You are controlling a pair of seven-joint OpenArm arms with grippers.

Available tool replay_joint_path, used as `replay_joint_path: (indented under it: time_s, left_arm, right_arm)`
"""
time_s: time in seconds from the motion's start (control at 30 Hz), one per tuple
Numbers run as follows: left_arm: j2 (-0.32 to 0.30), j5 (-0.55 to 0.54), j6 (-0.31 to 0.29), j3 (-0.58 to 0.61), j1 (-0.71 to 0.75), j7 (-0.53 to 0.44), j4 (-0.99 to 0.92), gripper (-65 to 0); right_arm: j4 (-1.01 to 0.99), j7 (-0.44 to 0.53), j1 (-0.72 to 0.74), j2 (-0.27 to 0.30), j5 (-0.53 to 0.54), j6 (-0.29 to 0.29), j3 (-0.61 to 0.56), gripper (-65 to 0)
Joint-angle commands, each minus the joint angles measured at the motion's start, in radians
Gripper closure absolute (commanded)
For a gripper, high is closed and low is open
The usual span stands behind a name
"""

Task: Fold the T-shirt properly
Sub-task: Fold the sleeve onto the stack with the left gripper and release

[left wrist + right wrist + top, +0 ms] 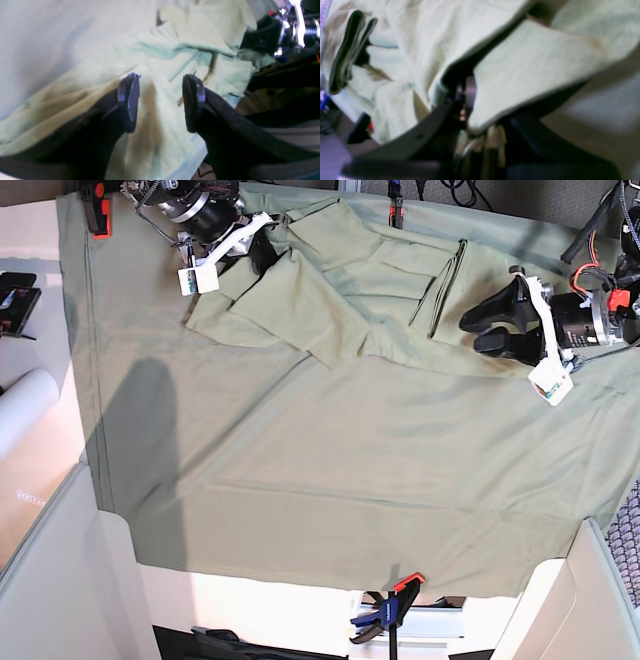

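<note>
The T-shirt lies rumpled at the far edge of the table cloth: light, limp, best taken by hems. Right gripper looks pinched on a fold, though blurred; left gripper hangs spread over cloth.

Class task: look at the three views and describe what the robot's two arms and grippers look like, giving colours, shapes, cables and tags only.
The left gripper has chunky matte-black curved fingers with flat pads; the pads look bluish in the wrist view. Behind it are a silver-and-black wrist with white bracket, red-orange cable and a hanging white tag. The right gripper is also black, with a white bracket, metallic wrist and white tag.
</note>
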Motion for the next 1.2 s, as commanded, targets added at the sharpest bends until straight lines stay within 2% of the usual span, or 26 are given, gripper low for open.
replay_joint_path:
  time_s: [0.0, 0.13, 0.3, 0.47, 0.63, 0.73, 0.83, 0.97, 1.07, 1.17]
  left_arm:
    - [-0.015, -0.024, -0.005, -0.018, -0.013, -0.018, 0.018, -31.6]
    - [-0.015, -0.023, -0.005, -0.037, -0.013, -0.017, 0.018, -31.6]
    - [-0.015, -0.019, -0.005, -0.046, -0.013, -0.016, 0.018, -31.6]
    - [-0.015, -0.02, -0.005, -0.078, -0.013, -0.014, 0.018, -31.6]
    - [-0.016, -0.02, -0.005, -0.183, -0.013, -0.014, 0.018, -31.6]
    - [-0.042, -0.02, -0.005, -0.223, 0.003, -0.015, 0.018, -31.6]
    - [-0.066, -0.02, -0.005, -0.241, 0.041, -0.015, 0.018, -31.6]
    - [-0.083, -0.019, -0.005, -0.244, 0.09, -0.015, 0.018, -31.6]
    - [-0.096, -0.02, -0.005, -0.252, 0.122, -0.015, 0.018, -31.6]
    - [-0.107, -0.021, -0.005, -0.253, 0.142, -0.015, 0.018, -31.6]
  right_arm:
    - [0.01, 0.019, 0.005, 0.001, -0.026, -0.003, 0.0, 0.0]
    - [0.01, 0.035, 0.005, 0.023, -0.062, -0.003, 0.021, 0.0]
    - [0.01, 0.039, 0.005, 0.072, -0.055, -0.004, 0.116, 0.0]
    - [0.01, 0.039, 0.005, 0.133, -0.008, -0.003, 0.222, 0.0]
    - [0.021, 0.038, 0.005, 0.189, 0.008, -0.004, 0.281, 0.0]
    - [0.082, 0.009, 0.005, 0.195, 0.072, -0.003, 0.29, 0.0]
    - [0.194, -0.053, 0.005, 0.167, 0.151, -0.003, 0.282, 0.0]
    - [0.346, -0.063, 0.005, 0.09, 0.167, -0.003, 0.193, 0.0]
    - [0.409, -0.06, 0.005, 0.006, 0.115, -0.003, 0.041, 0.0]
    - [0.4, -0.039, 0.005, -0.079, -0.001, -0.003, -0.146, 0.0]
